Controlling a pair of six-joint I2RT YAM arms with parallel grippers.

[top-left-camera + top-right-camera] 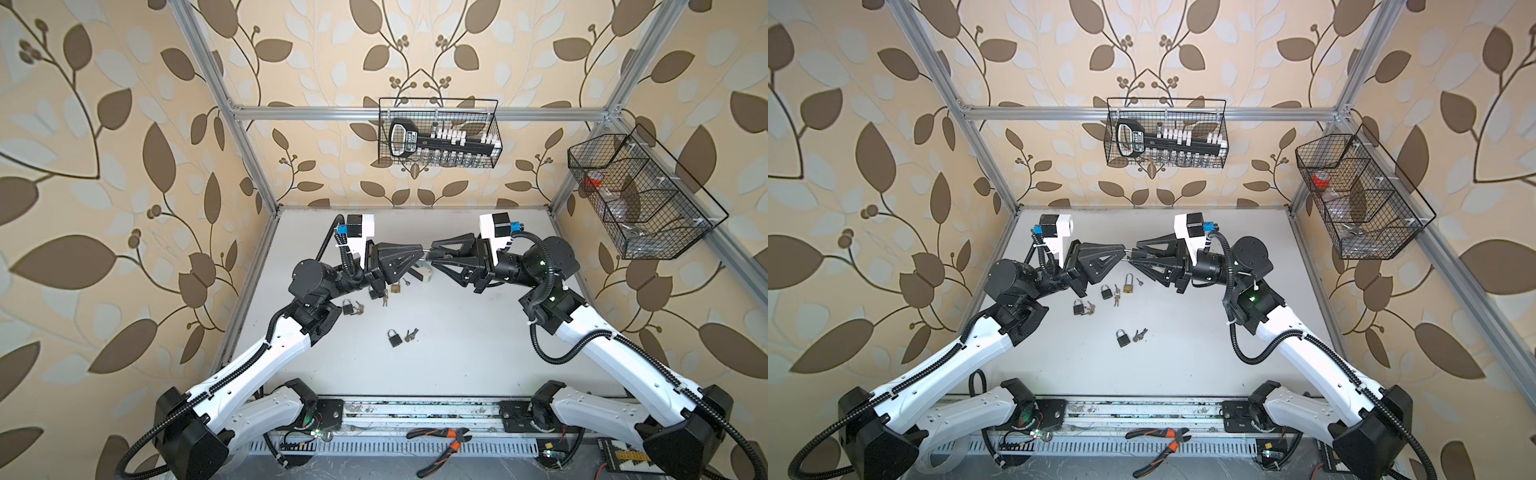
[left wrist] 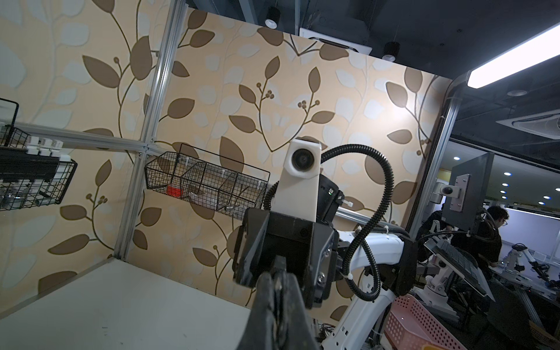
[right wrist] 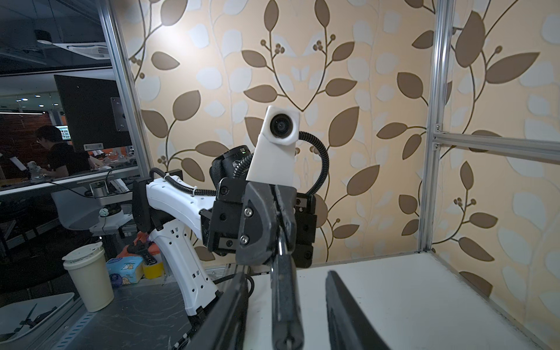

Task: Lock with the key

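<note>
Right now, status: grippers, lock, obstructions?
Left gripper shut on dark piece, likely padlock. Right gripper open around it, not touching. Keys on table. Nothing else blocking.

my left arm (image 1: pixel 266 353) and right arm (image 1: pixel 590 336) rise from the near corners and bend inward over the middle, elbows out, forearms slanting up. both wrists are turned so the grippers lie almost level and point straight at each other. my left gripper (image 1: pixel 420 254) is pressed fully closed, its tips meeting the tips of my right gripper (image 1: pixel 435 252) nose to nose. the right one is parted: in the right wrist view its two fingers (image 3: pixel 230 303) stand well apart, with clear gaps inside each.
</note>
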